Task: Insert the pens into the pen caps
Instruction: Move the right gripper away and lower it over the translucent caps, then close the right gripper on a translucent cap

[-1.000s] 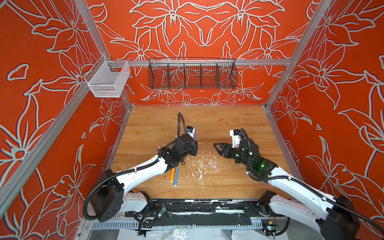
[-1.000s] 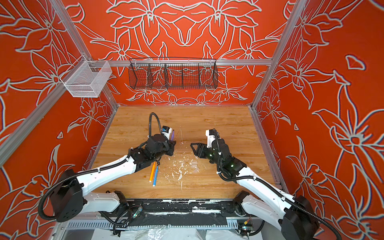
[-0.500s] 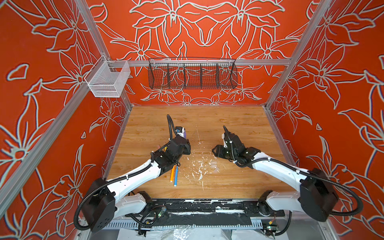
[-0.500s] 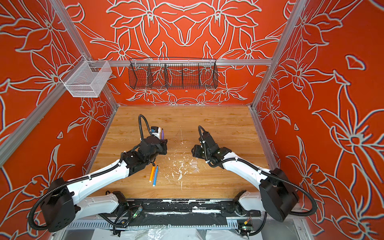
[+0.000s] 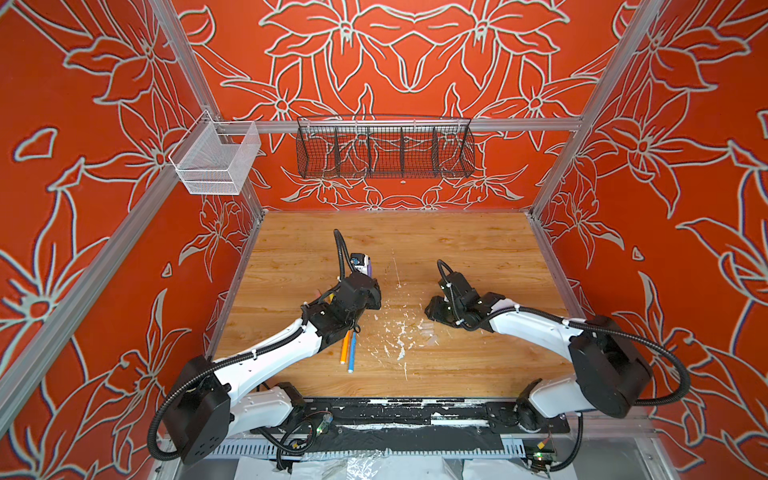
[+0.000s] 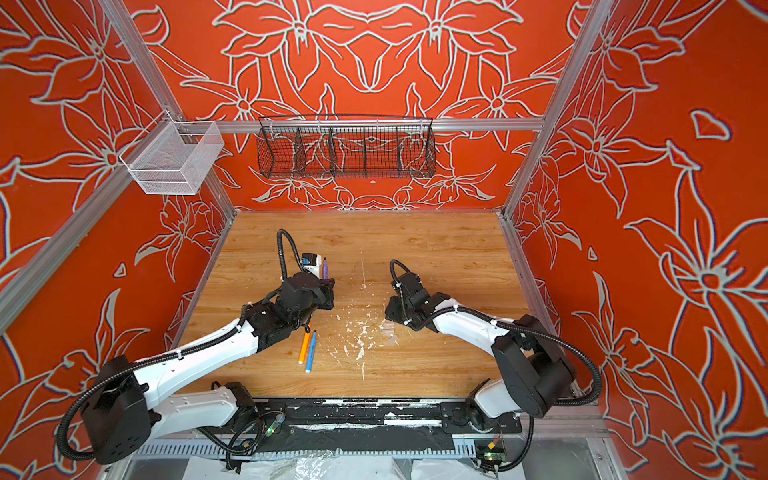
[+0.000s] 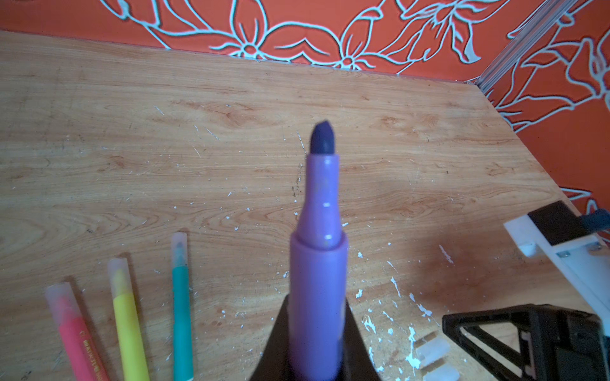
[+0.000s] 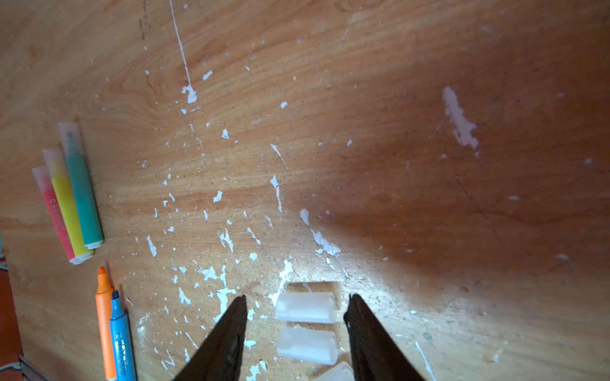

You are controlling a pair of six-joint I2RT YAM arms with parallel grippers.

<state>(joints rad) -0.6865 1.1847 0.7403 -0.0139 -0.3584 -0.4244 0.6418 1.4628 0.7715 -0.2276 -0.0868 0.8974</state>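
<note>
Clear plastic tube cap (image 8: 305, 307), between parted jaws of your right gripper (image 8: 297, 297), seems light, slippery; pinch mid-length. Left gripper (image 7: 317, 316) clamps purple pen (image 7: 318, 231).

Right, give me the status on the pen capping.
Done: the pink pen, yellow pen and green pen lie capped. In hand: the left hand grips the purple pen, tip bare; the right hand stands open over the loose caps. Remaining: cap the purple, then the orange pen and blue pen, both bare.

I see a wooden table (image 5: 457, 249) flecked with white paint (image 5: 401, 332); a black wire basket (image 5: 384, 151) and a white mesh basket (image 5: 216, 160) hang from the rail (image 5: 519, 124).
</note>
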